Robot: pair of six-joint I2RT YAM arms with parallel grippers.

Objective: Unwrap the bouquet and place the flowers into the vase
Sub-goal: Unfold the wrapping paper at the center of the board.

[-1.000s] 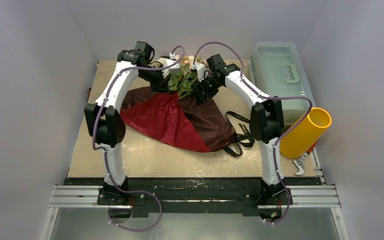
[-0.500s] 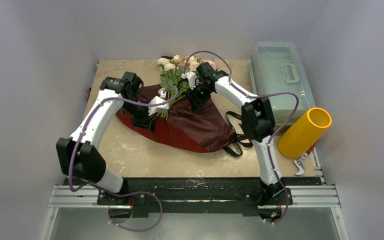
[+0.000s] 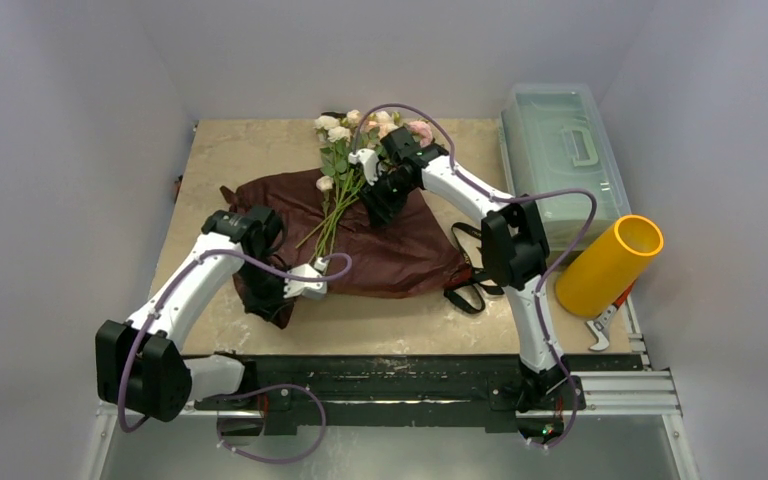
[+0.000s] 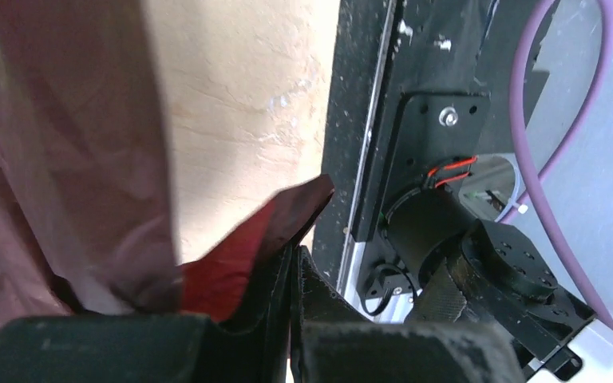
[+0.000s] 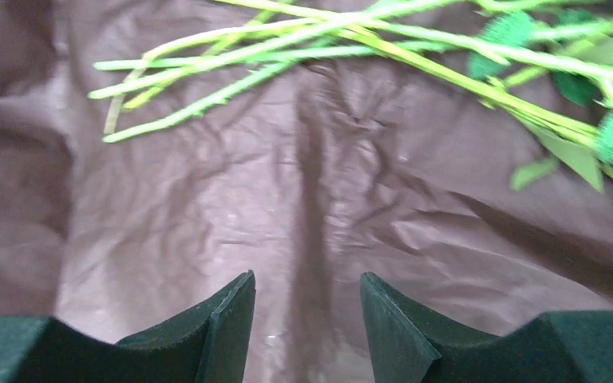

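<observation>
The flowers point(image 3: 338, 165) lie on the spread maroon paper point(image 3: 410, 255) at the far middle of the counter point(image 3: 250, 150), stems slanting near-left, just ahead of the empty, parted right jaws (the farther arm); the left jaws pinch a paper corner. Cream and pink heads, thin green stems.

The flowers point(image 3: 343, 172) lie on the far part of the paper point(image 3: 405, 252) spread mid-tabletop point(image 3: 250, 145), with the ribbon point(image 3: 476, 272) at its right edge and the vase point(image 3: 605, 265) farther right, just near of the box point(image 3: 560, 150).

No legible txt, labels, brands or nos. in any of the views.
</observation>
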